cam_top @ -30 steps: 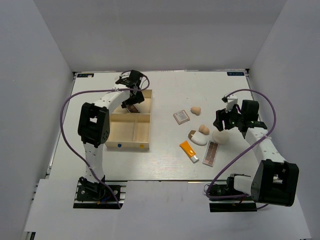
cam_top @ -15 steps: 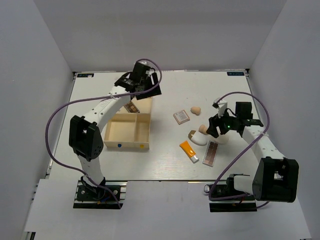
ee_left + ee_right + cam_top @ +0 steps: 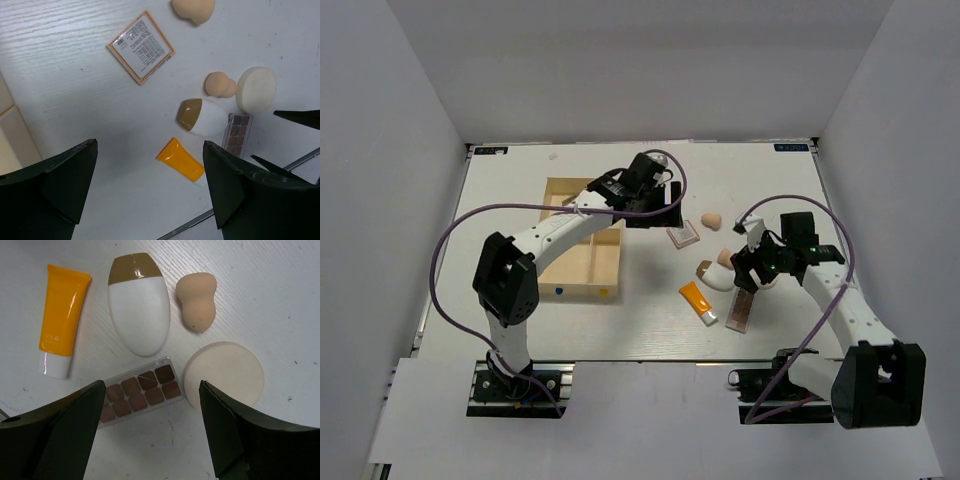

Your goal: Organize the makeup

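The makeup lies right of the box. In the left wrist view I see the square compact (image 3: 141,47), two tan sponges (image 3: 194,9) (image 3: 220,84), the round puff (image 3: 256,89), the white oval piece (image 3: 202,117), the orange tube (image 3: 181,160) and one brown palette (image 3: 237,132). My left gripper (image 3: 149,165) is open and empty, above the table near the compact (image 3: 682,236). My right gripper (image 3: 152,405) is open and empty, over the palette (image 3: 137,392) and the puff (image 3: 223,372). The second palette is hidden.
The pale wooden divided box (image 3: 590,262) stands left of centre, with the left arm reaching across its far part. The right arm (image 3: 840,300) curves in from the right. White walls close in the table at the back and sides.
My left arm has swung right from the box's far compartment to the square compact. My right gripper has moved a little left and down, over the palette and puff.
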`<action>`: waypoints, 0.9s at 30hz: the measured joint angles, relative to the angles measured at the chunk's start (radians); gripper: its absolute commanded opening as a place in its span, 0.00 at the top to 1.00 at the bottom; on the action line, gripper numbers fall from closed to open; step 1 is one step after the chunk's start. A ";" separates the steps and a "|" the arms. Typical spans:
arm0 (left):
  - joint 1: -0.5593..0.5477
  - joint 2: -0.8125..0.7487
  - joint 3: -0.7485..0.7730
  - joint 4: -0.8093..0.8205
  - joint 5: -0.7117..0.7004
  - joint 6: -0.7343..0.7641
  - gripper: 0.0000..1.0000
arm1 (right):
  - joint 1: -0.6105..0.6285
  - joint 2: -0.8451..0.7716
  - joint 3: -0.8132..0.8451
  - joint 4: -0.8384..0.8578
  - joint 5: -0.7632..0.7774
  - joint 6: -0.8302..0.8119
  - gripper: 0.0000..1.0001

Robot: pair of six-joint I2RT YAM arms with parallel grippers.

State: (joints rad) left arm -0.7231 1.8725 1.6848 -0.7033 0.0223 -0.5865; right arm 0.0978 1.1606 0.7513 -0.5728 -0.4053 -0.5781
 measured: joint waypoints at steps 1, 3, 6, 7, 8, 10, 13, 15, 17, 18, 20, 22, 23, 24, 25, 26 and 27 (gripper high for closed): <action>-0.007 -0.003 -0.014 0.008 0.004 0.000 0.02 | 0.000 -0.027 -0.007 -0.007 0.000 -0.020 0.18; -0.015 -0.013 -0.051 0.020 0.012 0.003 0.02 | 0.000 -0.084 -0.020 -0.031 -0.008 -0.079 0.16; -0.028 -0.031 -0.103 0.031 0.020 0.005 0.02 | 0.000 -0.145 -0.032 -0.084 -0.061 -0.225 0.16; -0.032 -0.038 -0.115 0.031 0.020 0.005 0.02 | 0.000 -0.160 -0.037 -0.102 -0.085 -0.294 0.18; -0.035 -0.047 -0.128 0.032 0.020 0.005 0.02 | 0.000 -0.177 -0.046 -0.129 -0.109 -0.378 0.18; -0.041 -0.070 -0.153 0.032 0.019 0.003 0.02 | 0.000 -0.207 -0.073 -0.194 -0.149 -0.580 0.20; -0.050 -0.121 -0.203 0.045 0.015 -0.009 0.02 | 0.000 -0.229 -0.118 -0.308 -0.178 -0.881 0.22; -0.055 -0.166 -0.242 0.055 0.011 -0.021 0.02 | 0.000 -0.211 -0.127 -0.390 -0.175 -1.067 0.23; -0.058 -0.210 -0.278 0.057 -0.003 -0.034 0.02 | 0.000 -0.167 -0.126 -0.451 -0.167 -1.183 0.24; -0.060 -0.231 -0.293 0.059 -0.010 -0.039 0.02 | 0.000 -0.138 -0.123 -0.484 -0.159 -1.226 0.24; -0.060 -0.267 -0.320 0.061 -0.023 -0.049 0.02 | 0.000 -0.075 -0.111 -0.536 -0.142 -1.286 0.24; -0.061 -0.300 -0.347 0.066 -0.036 -0.058 0.02 | 0.000 -0.019 -0.088 -0.569 -0.127 -1.323 0.24; -0.061 -0.316 -0.363 0.069 -0.042 -0.063 0.02 | 0.000 0.005 -0.075 -0.580 -0.119 -1.339 0.24; -0.061 -0.331 -0.377 0.070 -0.046 -0.069 0.02 | 0.000 0.025 -0.061 -0.588 -0.113 -1.349 0.24; -0.061 -0.347 -0.393 0.072 -0.052 -0.073 0.02 | 0.000 0.043 -0.049 -0.592 -0.105 -1.359 0.23; -0.061 -0.359 -0.405 0.073 -0.057 -0.077 0.02 | 0.000 0.058 -0.040 -0.596 -0.097 -1.367 0.23; -0.061 -0.371 -0.418 0.075 -0.064 -0.084 0.02 | 0.000 0.070 -0.035 -0.599 -0.090 -1.371 0.23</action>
State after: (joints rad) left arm -0.7837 1.5017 1.2671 -0.6281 -0.0422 -0.6708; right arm 0.0978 1.2308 0.7166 -1.1721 -0.4957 -1.9491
